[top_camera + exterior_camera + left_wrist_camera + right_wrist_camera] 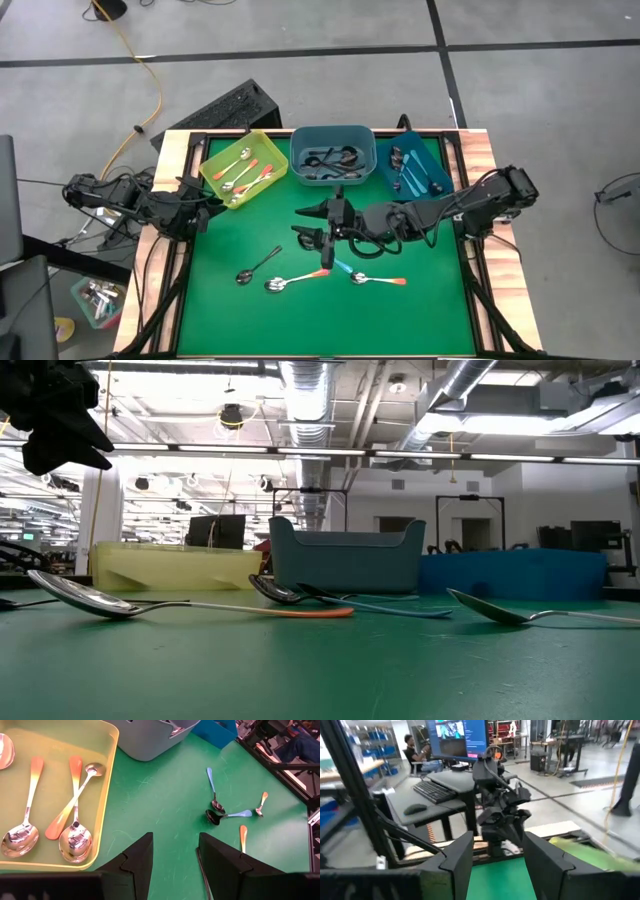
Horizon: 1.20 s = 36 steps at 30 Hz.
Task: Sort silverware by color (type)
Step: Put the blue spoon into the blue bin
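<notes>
The right claw (322, 238) hangs above the middle of the green surface (420, 300), fingers spread and carrying nothing; its wrist view looks level across the table toward the left arm, with no spoon between the fingers. The left claw (172, 855) waits at the left edge beside the yellow bin (215, 165), likewise released and empty.

Sorting is partly done. The yellow bin holds orange-handled spoons (70, 795), the grey-blue bin (300, 140) holds dark metal ones, and the blue bin (440, 160) holds teal-handled ones. The loose silverware remains on the surface: a dark spoon (258, 266), an orange-handled spoon (298, 280), two teal-handled spoons (348, 270) and a further orange-handled spoon (380, 281). In the low view they lie flat, and two of the handles appear to cross.

The step in hand is judged to be an approach to the next pick. The right claw sits nearest the orange and teal handles below it. The next move calls for descending onto a single handle, clear of its neighbour, then closing and carrying to the matching bin.
</notes>
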### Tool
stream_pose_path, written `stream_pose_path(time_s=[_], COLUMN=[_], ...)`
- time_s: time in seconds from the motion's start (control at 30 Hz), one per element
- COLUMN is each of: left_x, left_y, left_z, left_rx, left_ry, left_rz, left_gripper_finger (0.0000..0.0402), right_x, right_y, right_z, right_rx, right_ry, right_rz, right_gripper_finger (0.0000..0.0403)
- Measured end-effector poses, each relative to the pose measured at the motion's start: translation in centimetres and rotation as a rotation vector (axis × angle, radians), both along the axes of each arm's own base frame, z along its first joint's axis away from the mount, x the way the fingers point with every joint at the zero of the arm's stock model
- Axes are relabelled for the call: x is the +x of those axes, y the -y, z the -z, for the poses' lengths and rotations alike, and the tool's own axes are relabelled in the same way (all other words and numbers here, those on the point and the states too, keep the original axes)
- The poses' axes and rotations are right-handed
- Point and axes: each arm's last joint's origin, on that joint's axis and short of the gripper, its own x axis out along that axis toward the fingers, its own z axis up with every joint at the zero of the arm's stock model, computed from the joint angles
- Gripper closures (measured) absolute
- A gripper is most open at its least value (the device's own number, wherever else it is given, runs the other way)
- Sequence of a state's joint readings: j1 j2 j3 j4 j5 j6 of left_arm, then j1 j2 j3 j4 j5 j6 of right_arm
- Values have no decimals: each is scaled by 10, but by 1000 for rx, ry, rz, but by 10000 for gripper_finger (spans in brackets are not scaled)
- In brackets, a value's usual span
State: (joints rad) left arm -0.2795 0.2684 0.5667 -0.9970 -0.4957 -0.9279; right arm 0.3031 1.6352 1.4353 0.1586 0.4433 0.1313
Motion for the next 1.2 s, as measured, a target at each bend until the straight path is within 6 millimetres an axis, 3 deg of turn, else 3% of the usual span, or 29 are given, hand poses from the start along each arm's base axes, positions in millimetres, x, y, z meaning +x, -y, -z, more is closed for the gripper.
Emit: stream_pose_path(time_s=[0.2, 0.67, 1.03, 1.2], left_x=[0, 0, 0, -3], left_y=[0, 0, 0, -4], left_z=[0, 0, 0, 1], left_rx=[0, 0, -7, 96], left_ry=[0, 0, 1, -13], left_rz=[0, 1, -2, -101], left_gripper_finger=[258, 258, 258, 258], right_x=[-4, -53, -67, -71], right_y=[6, 8, 0, 0], right_z=[3, -34, -22, -16], right_rx=[-109, -107, -33, 11], right_ry=[-90, -102, -262, -319], right_rz=[1, -39, -55, -37], right_gripper_finger=[216, 216, 216, 216])
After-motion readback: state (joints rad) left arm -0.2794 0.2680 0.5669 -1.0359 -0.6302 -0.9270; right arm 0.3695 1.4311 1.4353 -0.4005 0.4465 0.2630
